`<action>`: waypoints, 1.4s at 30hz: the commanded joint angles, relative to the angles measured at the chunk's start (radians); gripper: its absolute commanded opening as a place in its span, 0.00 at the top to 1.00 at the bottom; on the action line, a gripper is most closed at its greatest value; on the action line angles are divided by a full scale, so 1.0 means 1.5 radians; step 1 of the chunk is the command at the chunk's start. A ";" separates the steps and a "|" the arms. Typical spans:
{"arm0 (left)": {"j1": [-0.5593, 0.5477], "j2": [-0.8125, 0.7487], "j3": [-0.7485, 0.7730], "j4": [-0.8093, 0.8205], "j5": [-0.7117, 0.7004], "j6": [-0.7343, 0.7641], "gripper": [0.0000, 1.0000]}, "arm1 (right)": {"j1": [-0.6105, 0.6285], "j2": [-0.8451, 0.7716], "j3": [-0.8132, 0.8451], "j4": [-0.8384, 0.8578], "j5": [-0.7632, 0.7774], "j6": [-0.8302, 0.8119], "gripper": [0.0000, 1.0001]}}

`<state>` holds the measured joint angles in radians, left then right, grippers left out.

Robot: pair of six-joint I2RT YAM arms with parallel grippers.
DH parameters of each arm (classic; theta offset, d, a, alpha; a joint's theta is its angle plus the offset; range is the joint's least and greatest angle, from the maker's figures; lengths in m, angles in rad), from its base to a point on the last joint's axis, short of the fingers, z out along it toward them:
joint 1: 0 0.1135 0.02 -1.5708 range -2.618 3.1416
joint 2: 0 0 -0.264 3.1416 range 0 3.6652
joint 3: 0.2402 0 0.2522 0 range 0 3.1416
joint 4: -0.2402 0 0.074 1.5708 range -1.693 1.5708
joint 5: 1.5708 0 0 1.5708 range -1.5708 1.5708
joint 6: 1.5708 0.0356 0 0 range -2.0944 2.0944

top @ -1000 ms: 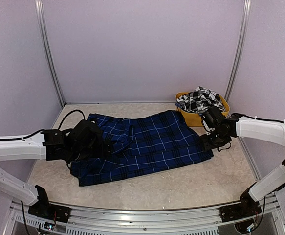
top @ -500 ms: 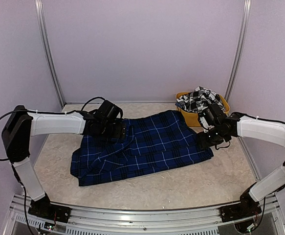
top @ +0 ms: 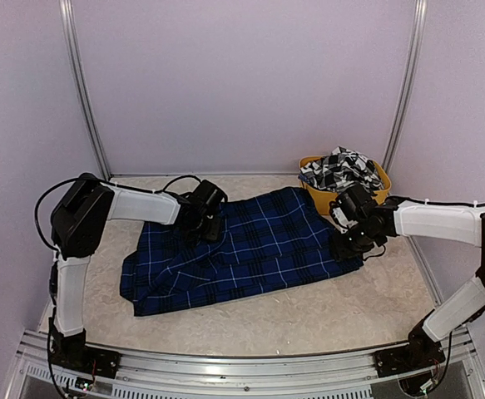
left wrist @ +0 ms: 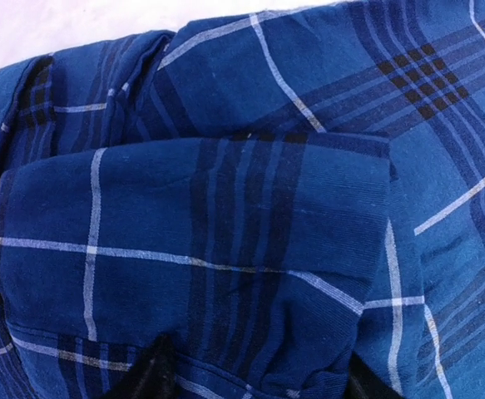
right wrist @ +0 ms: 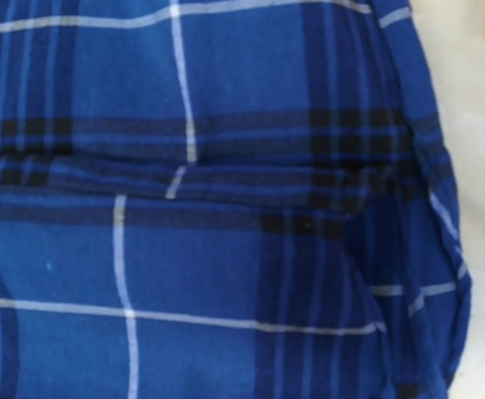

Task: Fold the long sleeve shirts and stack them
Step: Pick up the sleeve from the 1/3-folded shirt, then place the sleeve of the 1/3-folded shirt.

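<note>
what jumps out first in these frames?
A royal blue plaid shirt lies spread across the middle of the table. Both grippers sit at its edges: the left gripper at the far-left edge, the right gripper at the right edge. At the far right, a black-and-white checked shirt is heaped in a yellow tub.
</note>
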<state>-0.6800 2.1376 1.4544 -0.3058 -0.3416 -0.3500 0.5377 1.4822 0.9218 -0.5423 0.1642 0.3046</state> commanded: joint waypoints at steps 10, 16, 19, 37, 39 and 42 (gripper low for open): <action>0.051 -0.120 -0.020 -0.003 -0.028 0.056 0.81 | 0.017 0.034 -0.011 0.025 -0.008 0.000 0.42; 0.091 -0.199 -0.047 0.028 -0.017 0.107 1.00 | 0.020 0.048 -0.010 0.033 -0.011 0.000 0.43; 0.102 -0.220 -0.042 0.034 -0.025 0.145 1.00 | 0.023 0.053 -0.007 0.031 -0.010 0.000 0.43; 0.087 -0.344 -0.034 0.083 0.346 0.617 1.00 | 0.042 0.012 0.023 0.041 -0.072 -0.007 0.43; 0.074 -0.345 -0.032 0.059 0.411 0.685 1.00 | 0.042 0.000 0.026 0.041 -0.078 -0.007 0.44; 0.040 -0.334 -0.030 0.031 0.454 0.736 0.97 | 0.042 -0.023 0.024 0.045 -0.087 -0.002 0.43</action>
<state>-0.5621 1.6409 1.4063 -0.1947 0.1310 0.5480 0.5934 1.5139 0.9348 -0.4953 0.0658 0.3027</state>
